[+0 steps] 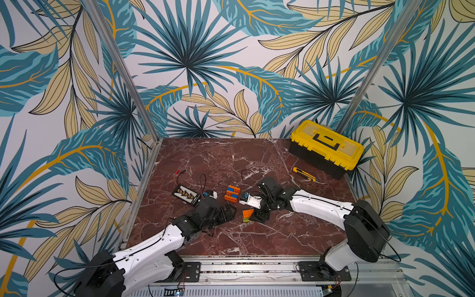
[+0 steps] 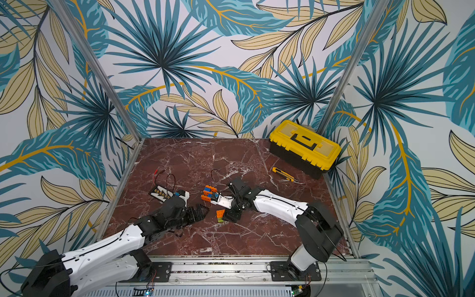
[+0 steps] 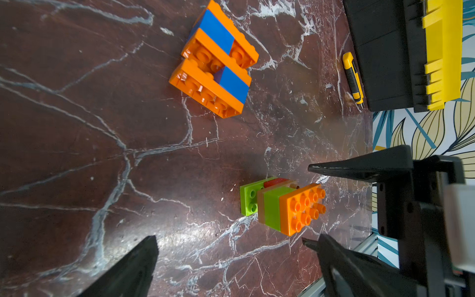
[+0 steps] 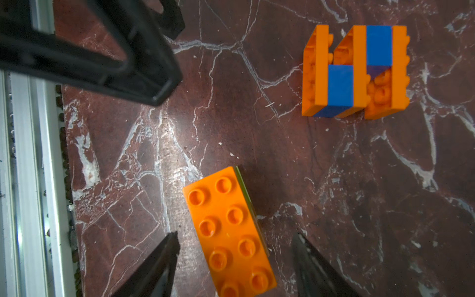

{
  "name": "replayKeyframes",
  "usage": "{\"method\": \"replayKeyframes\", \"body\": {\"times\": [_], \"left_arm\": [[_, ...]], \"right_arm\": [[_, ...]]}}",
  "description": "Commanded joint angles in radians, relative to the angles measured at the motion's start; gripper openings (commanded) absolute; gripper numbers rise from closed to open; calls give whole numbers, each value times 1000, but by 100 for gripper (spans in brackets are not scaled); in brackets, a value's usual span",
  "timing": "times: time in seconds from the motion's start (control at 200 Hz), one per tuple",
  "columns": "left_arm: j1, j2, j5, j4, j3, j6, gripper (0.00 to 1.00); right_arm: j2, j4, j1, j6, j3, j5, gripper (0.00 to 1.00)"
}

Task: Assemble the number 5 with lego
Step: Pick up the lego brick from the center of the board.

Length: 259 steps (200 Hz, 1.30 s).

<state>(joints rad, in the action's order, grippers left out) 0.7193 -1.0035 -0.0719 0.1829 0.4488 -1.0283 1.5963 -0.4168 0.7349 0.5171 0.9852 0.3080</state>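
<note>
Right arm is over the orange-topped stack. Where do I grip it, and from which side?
Grip the orange top brick by its two long flat sides, coming straight down: its studs face up, and the open right gripper straddles those sides.

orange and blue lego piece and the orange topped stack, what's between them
Nothing: only bare marble tabletop separates the orange and blue piece from the orange-topped stack, as the right wrist view shows.

Orange-blue lego, yellow toolbox, utility knife
</note>
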Motion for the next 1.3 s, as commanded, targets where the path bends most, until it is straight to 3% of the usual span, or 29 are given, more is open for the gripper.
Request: {"method": "replayKeyframes", "body": {"times": [0.0, 0.686, 1.292], "left_arm": [[4, -13, -6, -22, 0, 3, 100], [3, -60, 0, -39, 14, 3, 100], [0, 91, 122, 123, -19, -53, 100]], "right_arm": [[21, -23, 7, -6, 23, 17, 71], [98, -108, 29, -26, 91, -35, 65], [184, -170, 29, -98, 168, 65, 40]]}}
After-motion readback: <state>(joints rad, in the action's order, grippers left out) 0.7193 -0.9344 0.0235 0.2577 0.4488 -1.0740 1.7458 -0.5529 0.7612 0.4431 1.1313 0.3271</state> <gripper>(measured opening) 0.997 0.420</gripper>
